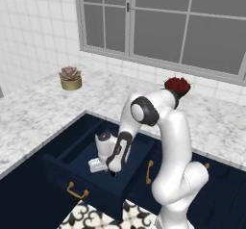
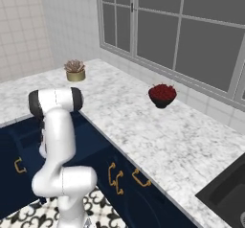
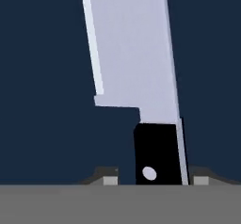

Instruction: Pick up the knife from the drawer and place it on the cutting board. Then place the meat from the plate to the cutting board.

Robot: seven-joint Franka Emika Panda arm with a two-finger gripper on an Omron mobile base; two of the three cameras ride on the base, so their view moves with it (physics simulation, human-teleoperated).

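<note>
Marble tabletop [image 1: 33,112] runs under a grey window, with a small potted succulent [image 1: 70,77] near the wall. Left base view: the drawer [image 1: 72,168] stands pulled open, and the arm bends down into it, pincer [image 1: 106,168] low over the drawer floor.

Right base view: a black bowl with red contents [image 2: 162,95] sits on the tabletop; the arm's shoulder hides the drawer interior.

Hand view: the knife [image 3: 134,63] lies flat on the navy floor, long axis running away from the pincer, black handle nearest. One fingertip [image 3: 110,179] shows on either side of the handle, spread wide, not yet closed. Judgement: closing on the handle comes next.
</note>
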